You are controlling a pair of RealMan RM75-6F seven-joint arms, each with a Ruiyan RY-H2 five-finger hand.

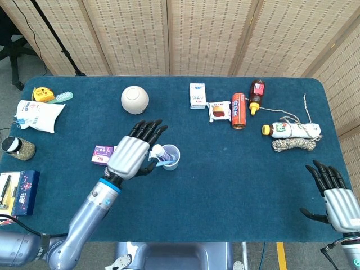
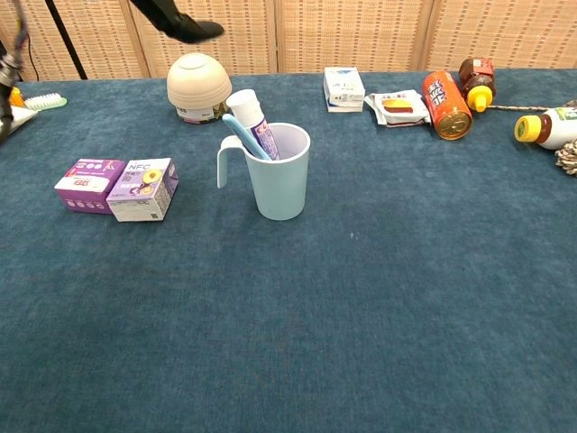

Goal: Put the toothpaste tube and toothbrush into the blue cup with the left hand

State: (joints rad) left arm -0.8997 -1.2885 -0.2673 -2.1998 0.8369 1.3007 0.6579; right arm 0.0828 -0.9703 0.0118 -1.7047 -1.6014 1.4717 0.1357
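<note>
The blue cup (image 2: pixel 279 171) stands on the table with its handle to the left; in the head view the blue cup (image 1: pixel 171 157) sits just right of my left hand. The toothpaste tube (image 2: pixel 254 123) leans inside it, white cap up. Beside the tube the blue toothbrush (image 2: pixel 242 137) also rests inside the cup against the left rim. My left hand (image 1: pixel 132 154) hovers above and left of the cup, fingers spread, holding nothing; only its fingertips (image 2: pixel 185 23) show at the chest view's top. My right hand (image 1: pixel 337 197) hovers open above the table's near right edge.
Two small boxes (image 2: pixel 115 185) lie left of the cup. A cream bowl (image 2: pixel 198 86) stands upside down behind it. A carton (image 2: pixel 343 87), snack packet (image 2: pixel 398 106), can (image 2: pixel 446 105), bottles (image 2: pixel 476 81) and rope (image 1: pixel 295 144) line the back right. Bags and a brush (image 1: pixel 59 98) lie far left.
</note>
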